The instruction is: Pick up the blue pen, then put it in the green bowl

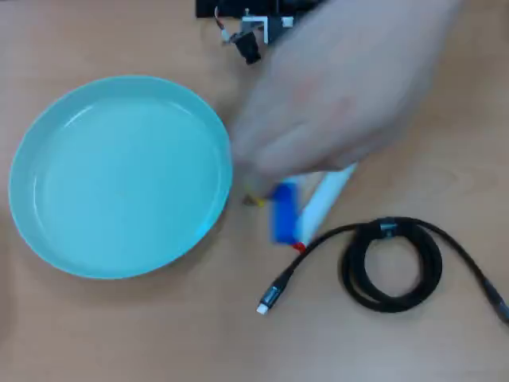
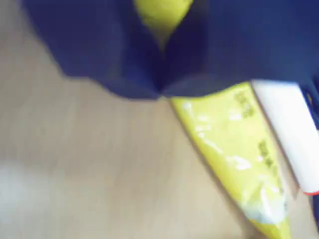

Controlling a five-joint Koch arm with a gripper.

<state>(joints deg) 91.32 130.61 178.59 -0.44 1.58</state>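
Note:
The green bowl (image 1: 119, 175) lies at the left of the overhead view with nothing in it. Just right of its rim lies the blue pen (image 1: 285, 211); only its blue cap shows, because a blurred human hand (image 1: 342, 87) covers the rest. Beside it lies a white marker (image 1: 324, 199) with a red tip. My gripper (image 1: 250, 52) sits at the top edge. In the wrist view its dark blue jaws (image 2: 160, 89) meet with no gap and hold nothing.
A coiled black cable (image 1: 392, 263) lies right of the markers, with its plug end (image 1: 264, 306) pointing toward the front. In the wrist view a yellow packet (image 2: 234, 164) lies on the wooden table (image 2: 99, 164), next to the white marker (image 2: 291, 134).

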